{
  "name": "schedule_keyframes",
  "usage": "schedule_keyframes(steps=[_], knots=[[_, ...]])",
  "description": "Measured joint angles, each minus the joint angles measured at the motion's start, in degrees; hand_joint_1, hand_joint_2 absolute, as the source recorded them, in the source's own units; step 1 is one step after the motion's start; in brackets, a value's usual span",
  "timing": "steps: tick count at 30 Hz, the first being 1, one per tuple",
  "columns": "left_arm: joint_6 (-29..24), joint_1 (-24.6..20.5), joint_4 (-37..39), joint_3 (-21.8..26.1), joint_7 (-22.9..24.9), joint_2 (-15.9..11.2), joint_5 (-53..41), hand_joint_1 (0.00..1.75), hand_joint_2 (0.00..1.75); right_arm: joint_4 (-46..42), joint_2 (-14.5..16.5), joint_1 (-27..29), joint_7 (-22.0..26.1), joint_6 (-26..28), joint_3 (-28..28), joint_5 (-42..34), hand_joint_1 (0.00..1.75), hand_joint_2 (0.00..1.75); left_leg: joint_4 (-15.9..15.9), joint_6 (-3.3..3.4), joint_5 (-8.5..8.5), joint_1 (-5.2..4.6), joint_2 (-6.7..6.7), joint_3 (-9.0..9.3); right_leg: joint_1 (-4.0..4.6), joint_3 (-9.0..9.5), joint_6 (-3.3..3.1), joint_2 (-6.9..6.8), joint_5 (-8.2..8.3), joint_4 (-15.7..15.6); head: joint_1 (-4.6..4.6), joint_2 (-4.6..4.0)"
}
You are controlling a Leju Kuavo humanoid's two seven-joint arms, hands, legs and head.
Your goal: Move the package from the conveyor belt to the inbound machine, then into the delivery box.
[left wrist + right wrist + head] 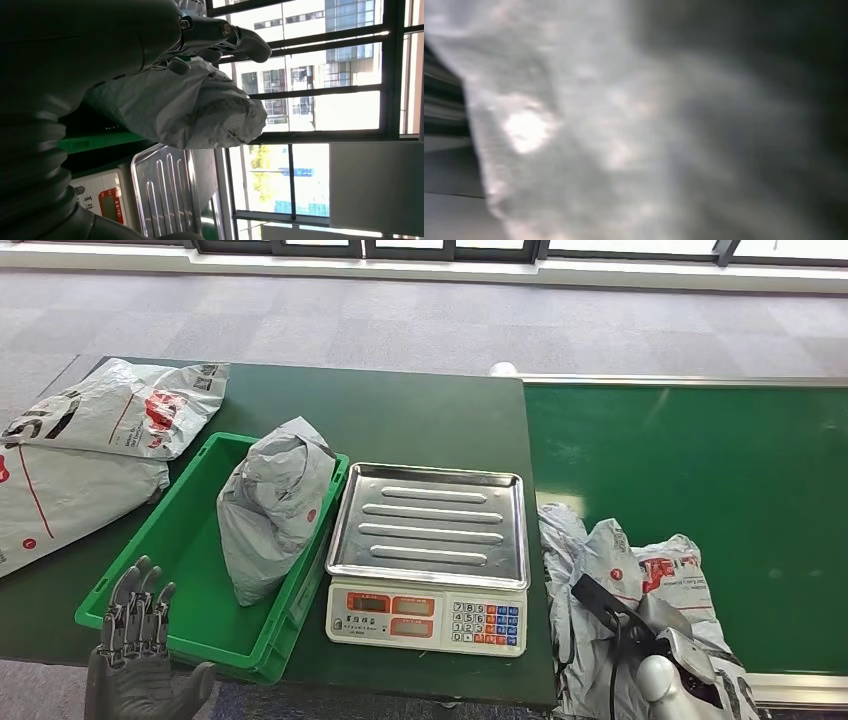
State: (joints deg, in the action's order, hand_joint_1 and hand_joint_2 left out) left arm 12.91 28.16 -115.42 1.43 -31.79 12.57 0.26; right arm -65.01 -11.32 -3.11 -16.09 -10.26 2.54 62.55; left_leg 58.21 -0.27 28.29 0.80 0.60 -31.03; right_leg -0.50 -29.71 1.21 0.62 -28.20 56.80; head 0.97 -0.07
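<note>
A grey package lies crumpled at the near edge of the green conveyor belt, on the right. My right arm reaches in over it, and the hand is against the plastic. In the right wrist view blurred grey plastic sits right against the camera. The scale with its bare steel tray stands in the middle. A second grey package leans on the right wall of the green box. My left hand hovers at the box's near left corner, fingers straight and holding nothing.
Two flat grey-and-red mailer bags lie on the dark green table left of the box. The belt beyond the package is bare. Grey carpet and windows lie behind the table.
</note>
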Motion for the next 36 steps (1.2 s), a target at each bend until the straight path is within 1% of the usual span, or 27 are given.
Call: schedule_keyframes(steps=[3,5,8,10,12,16,19,21,25,31,33,36], knots=[[2.6,1.1,-1.4,1.4,-0.1,1.7,-1.3,0.0,1.75,-9.8,0.4,3.9,-1.5,1.7,0.0,1.5,1.75,1.75,0.0,-0.05,-0.06,-0.04,-0.28,-0.21,-0.02,-0.23,-0.02,-0.24,-0.01,0.0,-0.01,0.0],[3.8,1.7,-2.0,2.4,-0.2,2.9,-1.7,0.0,1.75,-15.7,0.8,5.8,-2.3,1.9,0.0,2.0,1.75,1.75,0.0,-0.09,-0.13,-0.04,-0.33,-0.26,-0.01,-0.54,-0.06,-0.26,0.0,0.1,0.0,0.0],[4.6,2.0,-2.7,3.4,-0.2,4.1,-2.0,0.0,1.75,-21.4,1.1,7.4,-2.7,1.8,0.0,2.2,1.75,1.75,0.0,-0.13,-0.18,-0.03,-0.36,-0.34,-0.01,-0.79,-0.12,-0.3,-0.01,0.2,0.0,0.0],[5.4,2.1,-3.0,4.0,-0.3,4.8,-2.3,0.0,1.75,-23.8,1.3,8.2,-2.6,3.2,0.0,2.5,1.75,1.75,0.0,-0.13,-0.18,-0.03,-0.41,-0.4,-0.01,-0.84,-0.16,-0.34,-0.05,0.2,-0.01,0.0],[6.3,2.1,-3.3,4.5,-0.6,5.6,-3.0,0.0,1.75,-26.2,1.7,8.9,-2.2,6.9,0.1,3.1,1.75,1.75,0.0,-0.13,-0.18,-0.03,-0.44,-0.46,-0.01,-0.9,-0.17,-0.37,-0.08,0.2,0.0,0.0],[7.0,2.5,-3.8,5.0,-1.7,6.6,-4.2,0.0,1.75,-34.5,3.1,11.5,-1.7,16.9,1.1,2.9,1.75,1.75,0.0,-0.14,-0.18,-0.04,-0.53,-0.52,-0.02,-0.96,-0.16,-0.44,-0.12,0.2,0.01,0.0],[7.1,2.7,-3.9,5.2,-2.4,7.1,-5.0,0.0,1.75,-42.2,4.5,13.9,0.9,26.7,2.9,0.3,1.75,1.75,0.0,-0.15,-0.17,-0.04,-0.58,-0.54,-0.01,-0.97,-0.2,-0.49,-0.15,0.2,0.0,0.0],[7.2,2.7,-3.9,5.2,-2.5,7.2,-5.2,0.0,1.75,-46.1,5.3,15.0,2.2,30.2,4.0,-0.8,1.75,1.75,0.0,-0.17,-0.15,-0.04,-0.57,-0.54,-0.01,-0.97,-0.21,-0.48,-0.16,0.2,0.0,0.0],[7.2,2.7,-3.8,5.2,-2.6,7.4,-5.3,0.0,1.75,-50.0,6.4,16.3,2.9,31.2,5.0,-1.3,1.75,1.75,0.0,-0.2,-0.13,-0.04,-0.55,-0.53,-0.01,-1.01,-0.22,-0.46,-0.17,0.2,-0.01,0.0],[7.2,2.7,-3.8,5.2,-2.7,7.5,-5.4,0.0,1.75,-51.9,7.2,17.1,3.8,32.4,5.7,-1.8,1.75,1.75,0.0,-0.19,-0.14,-0.04,-0.56,-0.52,-0.02,-1.01,-0.22,-0.46,-0.16,0.2,-0.01,0.0],[7.7,2.5,-3.8,5.2,-2.9,7.5,-5.6,0.0,1.75,-52.2,7.3,17.1,6.8,36.0,5.8,-3.2,1.75,1.75,0.0,-0.19,-0.14,-0.04,-0.56,-0.52,-0.02,-0.99,-0.22,-0.46,-0.16,0.2,-0.01,0.0],[8.0,1.7,-3.3,5.2,-3.5,7.6,-6.1,0.0,1.75,-52.6,7.5,16.5,13.8,42.0,5.6,-5.7,1.75,1.75,-0.1,-0.21,-0.13,-0.04,-0.56,-0.74,-0.01,-0.93,-0.23,-0.46,-0.17,0.2,-0.01,0.0]])
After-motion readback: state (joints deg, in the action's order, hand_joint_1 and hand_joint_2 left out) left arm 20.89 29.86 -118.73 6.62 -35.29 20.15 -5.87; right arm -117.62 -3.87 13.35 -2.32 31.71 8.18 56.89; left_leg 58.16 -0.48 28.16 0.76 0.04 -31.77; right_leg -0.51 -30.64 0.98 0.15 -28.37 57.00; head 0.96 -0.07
